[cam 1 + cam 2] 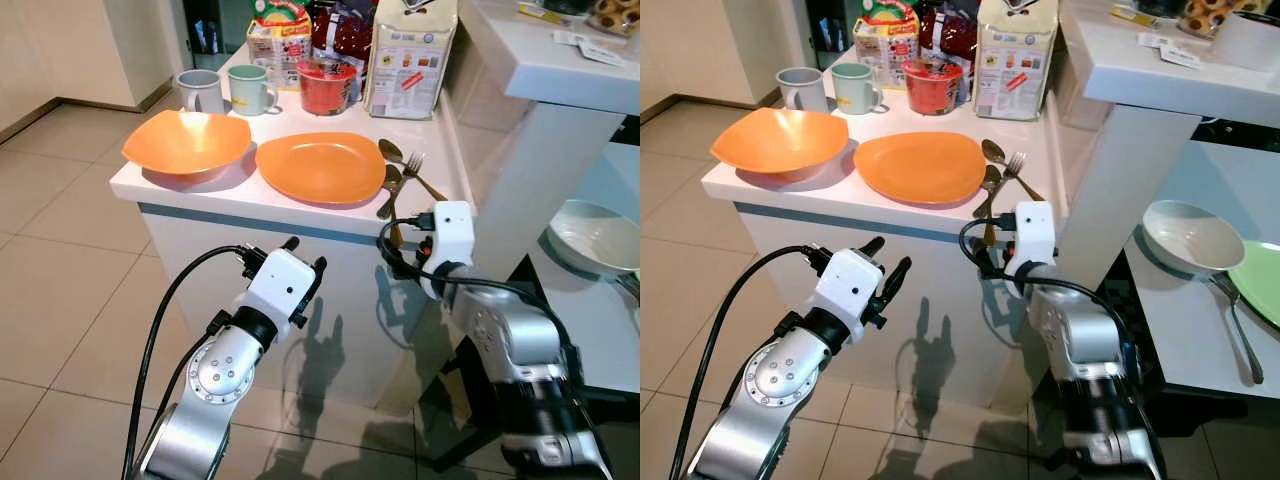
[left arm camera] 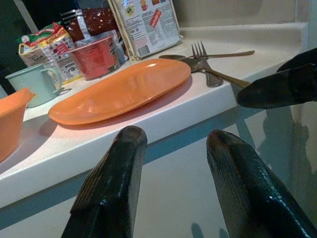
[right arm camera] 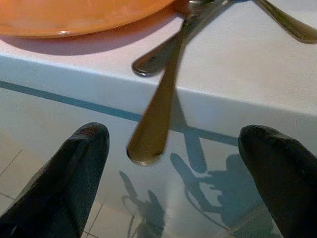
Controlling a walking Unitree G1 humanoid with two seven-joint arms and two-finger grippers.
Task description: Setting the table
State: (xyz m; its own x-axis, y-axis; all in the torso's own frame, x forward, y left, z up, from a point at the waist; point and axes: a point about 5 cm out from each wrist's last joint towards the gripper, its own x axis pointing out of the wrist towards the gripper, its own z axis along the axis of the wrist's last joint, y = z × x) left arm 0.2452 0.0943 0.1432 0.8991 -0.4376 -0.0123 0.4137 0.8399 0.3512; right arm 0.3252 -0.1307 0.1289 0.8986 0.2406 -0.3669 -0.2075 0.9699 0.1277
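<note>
On the white counter sit an orange bowl and an orange plate. Beside the plate lie two spoons and a fork. One brass spoon handle sticks out over the counter's front edge. My right gripper is open just below and in front of that handle, one finger on each side, not touching it. My left gripper is open too, held slightly higher than the counter edge, in front of the plate, with nothing between its fingers.
Two mugs, a red cup and food packages stand at the back of the counter. To the right, a lower table holds a white bowl, a green plate and a fork. Tiled floor lies below.
</note>
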